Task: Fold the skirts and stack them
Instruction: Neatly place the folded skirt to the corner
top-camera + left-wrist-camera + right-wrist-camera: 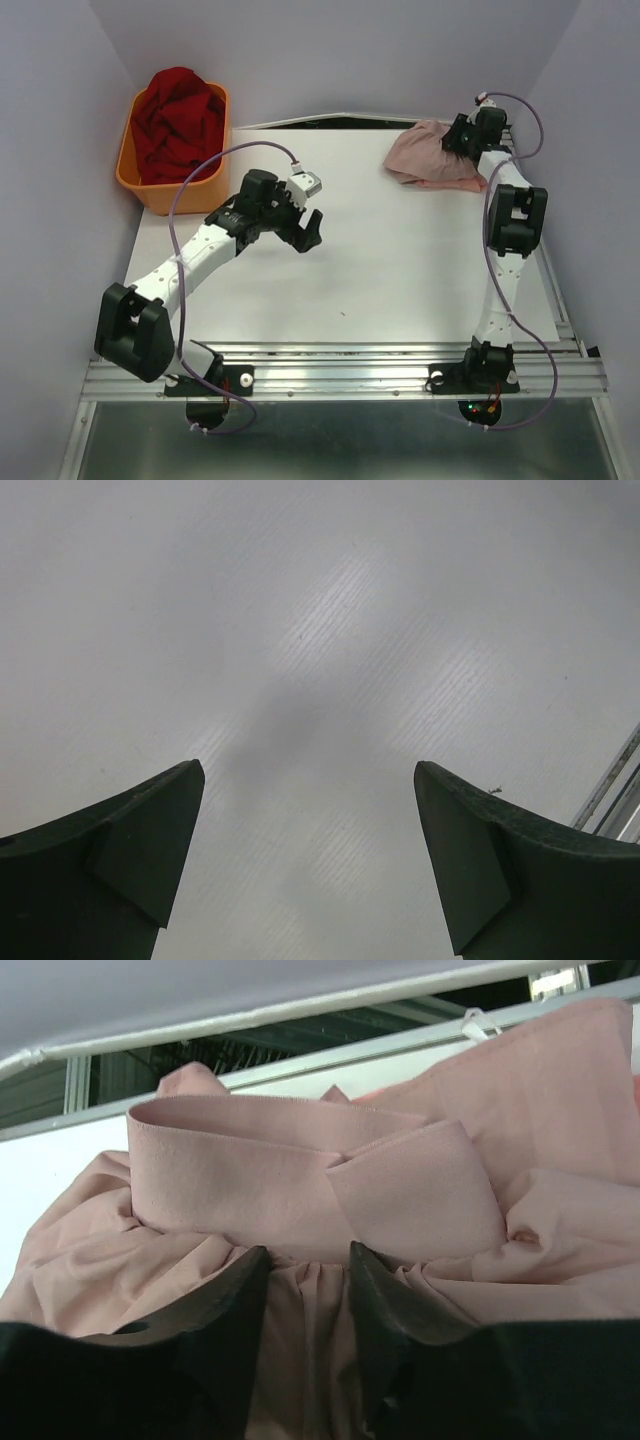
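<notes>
mauve skirt (300, 1175): bunched heap, waistband folded just above the right gripper's fingertips
salmon skirt (445, 184): edge showing under the mauve one, just beside that hand
right gripper (308, 1270): fingers pinched on the mauve skirt's gathers
left gripper (310, 770): fingers spread wide, nothing held, bare table (400, 270) under it
tub (150, 185): orange, to that hand's left, red cloth (180, 120) inside

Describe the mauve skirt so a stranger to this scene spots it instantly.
On the white table, look to the far right corner. The dusty mauve skirt lies bunched there, pinched by the right gripper. It is duller than the salmon skirt under it, with a broad folded waistband.
</notes>
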You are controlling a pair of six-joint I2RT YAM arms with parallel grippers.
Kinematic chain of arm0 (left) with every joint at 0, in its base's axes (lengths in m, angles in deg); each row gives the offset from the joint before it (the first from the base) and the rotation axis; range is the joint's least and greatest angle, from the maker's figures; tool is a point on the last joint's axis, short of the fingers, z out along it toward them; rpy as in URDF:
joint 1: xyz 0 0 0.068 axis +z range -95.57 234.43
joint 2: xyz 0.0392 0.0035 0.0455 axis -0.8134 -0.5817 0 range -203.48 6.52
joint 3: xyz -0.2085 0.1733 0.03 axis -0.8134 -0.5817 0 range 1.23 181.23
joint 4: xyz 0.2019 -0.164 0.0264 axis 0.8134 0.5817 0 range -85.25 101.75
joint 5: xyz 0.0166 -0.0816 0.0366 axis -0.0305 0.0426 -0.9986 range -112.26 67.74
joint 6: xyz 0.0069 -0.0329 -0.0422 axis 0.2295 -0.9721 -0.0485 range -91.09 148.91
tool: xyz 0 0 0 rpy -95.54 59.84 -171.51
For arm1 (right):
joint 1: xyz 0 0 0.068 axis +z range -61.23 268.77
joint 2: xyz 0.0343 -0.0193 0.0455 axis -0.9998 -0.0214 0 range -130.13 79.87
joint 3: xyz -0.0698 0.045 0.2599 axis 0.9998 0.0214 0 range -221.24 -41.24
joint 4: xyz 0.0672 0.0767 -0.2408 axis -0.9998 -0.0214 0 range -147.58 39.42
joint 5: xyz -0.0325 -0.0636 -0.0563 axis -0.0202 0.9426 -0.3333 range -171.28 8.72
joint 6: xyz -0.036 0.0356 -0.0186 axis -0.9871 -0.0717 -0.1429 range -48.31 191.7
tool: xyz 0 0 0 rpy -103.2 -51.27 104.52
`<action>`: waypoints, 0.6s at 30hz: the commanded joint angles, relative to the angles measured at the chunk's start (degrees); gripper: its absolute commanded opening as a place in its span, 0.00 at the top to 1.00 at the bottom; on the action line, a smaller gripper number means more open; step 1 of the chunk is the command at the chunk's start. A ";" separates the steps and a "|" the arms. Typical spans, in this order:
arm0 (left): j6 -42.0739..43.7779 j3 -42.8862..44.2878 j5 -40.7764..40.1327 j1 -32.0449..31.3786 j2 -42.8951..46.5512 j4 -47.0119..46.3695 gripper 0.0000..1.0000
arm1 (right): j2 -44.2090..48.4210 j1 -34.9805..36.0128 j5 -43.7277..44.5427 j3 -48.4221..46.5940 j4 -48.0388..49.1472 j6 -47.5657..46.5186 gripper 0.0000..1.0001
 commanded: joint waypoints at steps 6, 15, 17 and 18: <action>-2.97 2.90 6.54 2.98 1.44 -1.39 0.01 | -1.37 0.52 -0.22 -1.35 9.80 0.39 0.36; -7.46 16.59 2.60 9.48 3.20 -1.05 0.02 | 14.44 0.52 -8.13 3.05 8.05 -3.12 0.00; -6.58 22.74 0.04 10.36 2.41 2.55 0.01 | 19.45 0.52 -9.45 3.32 5.33 -5.14 0.00; -6.15 24.50 -0.14 12.02 1.80 4.39 0.02 | 21.03 0.52 -10.15 3.41 3.06 -7.58 0.00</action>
